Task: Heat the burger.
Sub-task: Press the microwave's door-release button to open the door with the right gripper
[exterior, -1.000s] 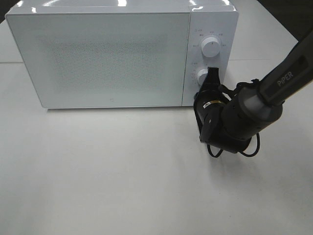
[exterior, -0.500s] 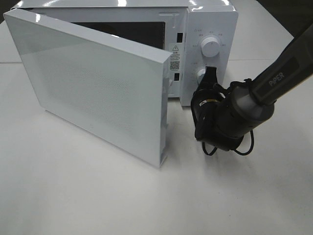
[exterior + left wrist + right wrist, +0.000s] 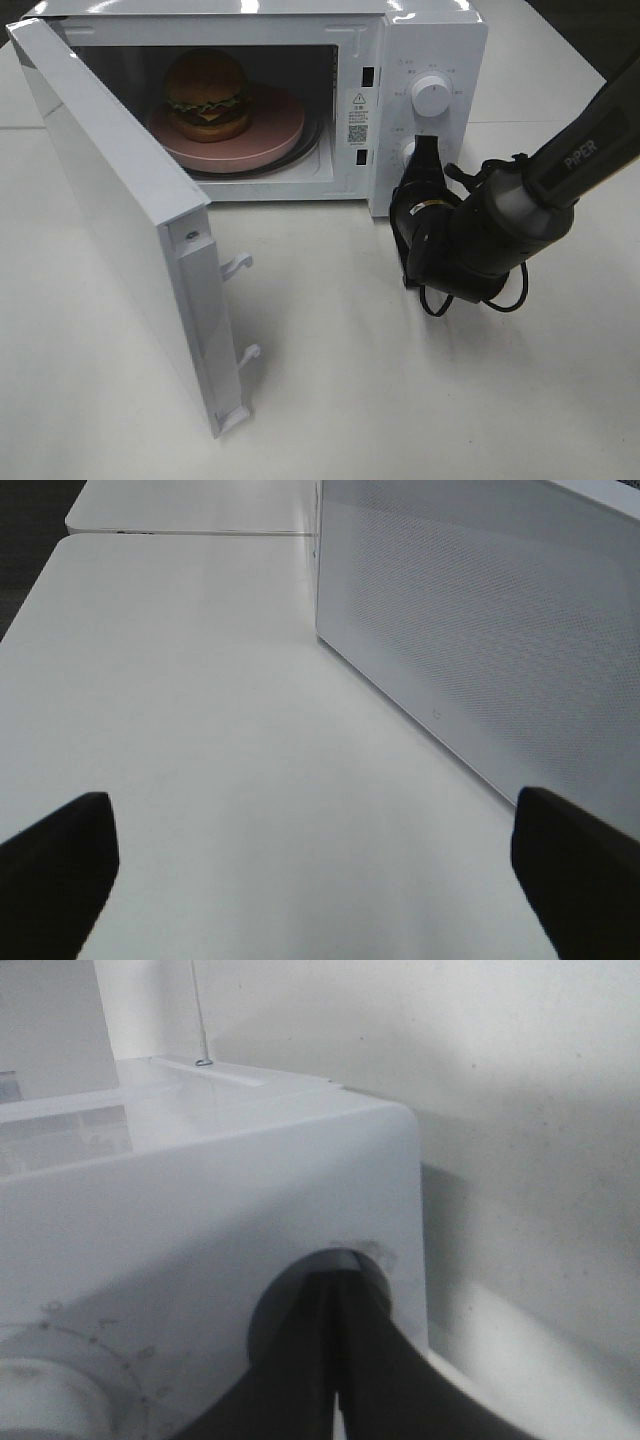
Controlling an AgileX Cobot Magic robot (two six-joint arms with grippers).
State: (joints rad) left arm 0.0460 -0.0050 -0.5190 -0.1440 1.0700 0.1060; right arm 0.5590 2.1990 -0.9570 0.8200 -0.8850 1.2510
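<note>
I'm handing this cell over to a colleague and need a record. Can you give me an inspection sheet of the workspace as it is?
Surface: white table, no spills seen.
Job's things: burger on a pink plate inside the microwave; door swung wide open.
Clutter: nothing seen.
Grippers: right gripper shut, tips at the lower dial, holding nothing; left gripper open, empty, over the table facing the door.
Cables: black cable looped at the right wrist.
Surroundings: a second white table abutting; dark floor beyond.
</note>
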